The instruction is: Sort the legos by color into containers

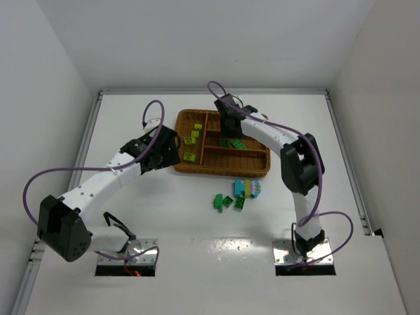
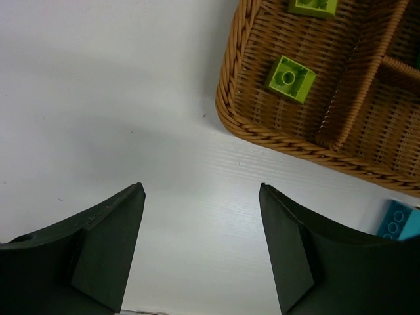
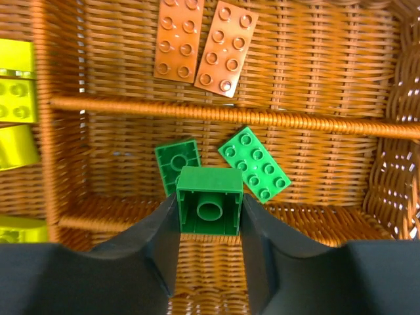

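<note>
Right fingers (image 3: 147,256) clamped on a green brick (image 3: 210,210), one finger on each side wall, hollow underside facing the wrist camera. Brick hangs inside the tray (image 3: 315,59), over the narrow compartment that already has two green pieces (image 3: 256,164) on its floor. Likely reason for the position: green goes with green, and this is the drop spot. Next compartment over holds two orange plates (image 3: 207,46); a wicker divider (image 3: 216,115) keeps the colours apart.

Left fingers (image 2: 108,243) spread wide, nothing between them, over the table (image 2: 98,98) just outside the tray's corner. Probably held off there so the arms don't crowd each other over the tray. A lime brick (image 2: 290,79) lies in the wide section just inside that corner.

Loose bricks (image 1: 237,195) are bunched on the table just outside the tray's near rim: cyan, lime, green. Sorting looks partway done.

Hard to read:
- Gap between the held brick and the tray floor; can't tell from the wrist view.
- Held brick's stud side faces away.
- From above, the right wrist covers the brick and part of the tray.
- Lime pieces at the wrist view's left edge are cut off.
- Loose pile too small to count.
</note>
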Available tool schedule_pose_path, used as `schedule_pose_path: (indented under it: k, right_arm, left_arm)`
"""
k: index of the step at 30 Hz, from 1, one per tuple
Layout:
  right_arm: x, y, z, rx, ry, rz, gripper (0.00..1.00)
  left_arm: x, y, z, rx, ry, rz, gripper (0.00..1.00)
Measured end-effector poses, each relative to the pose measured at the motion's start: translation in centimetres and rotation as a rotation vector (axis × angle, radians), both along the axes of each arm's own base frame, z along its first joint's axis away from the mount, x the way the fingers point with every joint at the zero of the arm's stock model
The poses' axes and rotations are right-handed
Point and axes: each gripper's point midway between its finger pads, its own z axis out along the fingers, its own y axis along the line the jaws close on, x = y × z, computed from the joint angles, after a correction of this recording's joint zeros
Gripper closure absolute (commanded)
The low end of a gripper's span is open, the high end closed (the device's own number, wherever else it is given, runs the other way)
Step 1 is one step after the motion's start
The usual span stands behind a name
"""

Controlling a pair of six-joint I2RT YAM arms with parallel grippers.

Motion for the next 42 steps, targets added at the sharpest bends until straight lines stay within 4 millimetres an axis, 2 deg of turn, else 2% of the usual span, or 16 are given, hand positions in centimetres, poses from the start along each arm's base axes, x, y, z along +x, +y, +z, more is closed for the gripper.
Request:
schedule_pose_path:
  k: [2, 6, 8, 12, 16, 18, 20, 22, 24, 28, 31, 37, 42]
  right_arm:
    - [0.1, -0.2, -0.6, 0.001, 0.017, -0.001, 0.38]
    - [0.1, -0.5, -0.5, 0.003, 0.026, 0.000, 0.38]
    - [0.0, -0.6, -0.2, 0.008, 0.020, 0.000, 0.42]
    - [-2.8, -2.2, 1.3, 0.023, 0.009, -0.003, 0.45]
    - [-8.0, -4.5, 2.6, 0.053, -0.005, -0.015, 0.45]
    - [-11.3, -5.5, 2.4, 0.080, 0.005, -0.011, 0.40]
    - [-14.4, -6.0, 1.5, 0.101, 0.030, 0.004, 0.37]
    - [-17.8, -6.2, -0.2, 0.115, 0.081, 0.027, 0.29]
    - [-20.7, -6.2, -1.7, 0.128, 0.135, 0.051, 0.25]
    - [-24.4, -5.7, -3.9, 0.163, 0.224, 0.078, 0.24]
    - [-25.3, -5.2, -4.7, 0.187, 0.251, 0.078, 0.24]
    - [-25.4, -3.7, -5.9, 0.208, 0.279, 0.090, 0.25]
    - [-25.9, -3.2, -7.1, 0.190, 0.309, 0.105, 0.32]
  left_arm:
    - [0.0, 0.1, 0.0, 0.003, 0.000, 0.001, 0.23]
    - [0.0, 0.3, 0.0, 0.013, 0.000, 0.005, 0.23]
    - [-0.1, 0.4, 0.0, 0.018, 0.001, 0.006, 0.23]
    - [-0.2, 0.5, -0.1, 0.022, 0.004, 0.008, 0.23]
    - [-0.2, 0.6, -0.1, 0.027, 0.008, 0.009, 0.23]
    - [-0.3, 0.6, -0.1, 0.028, 0.009, 0.010, 0.23]
    - [-0.3, 0.6, -0.1, 0.029, 0.009, 0.010, 0.23]
    - [-0.3, 0.6, -0.1, 0.030, 0.009, 0.011, 0.23]
    - [-0.3, 0.7, -0.1, 0.031, 0.008, 0.011, 0.23]
    - [-0.2, 0.7, -0.1, 0.031, 0.008, 0.011, 0.23]
    - [-0.2, 0.7, -0.1, 0.031, 0.008, 0.011, 0.23]
    - [-0.3, 0.7, -0.1, 0.031, 0.008, 0.011, 0.23]
    - [-0.3, 0.7, -0.1, 0.031, 0.008, 0.011, 0.23]
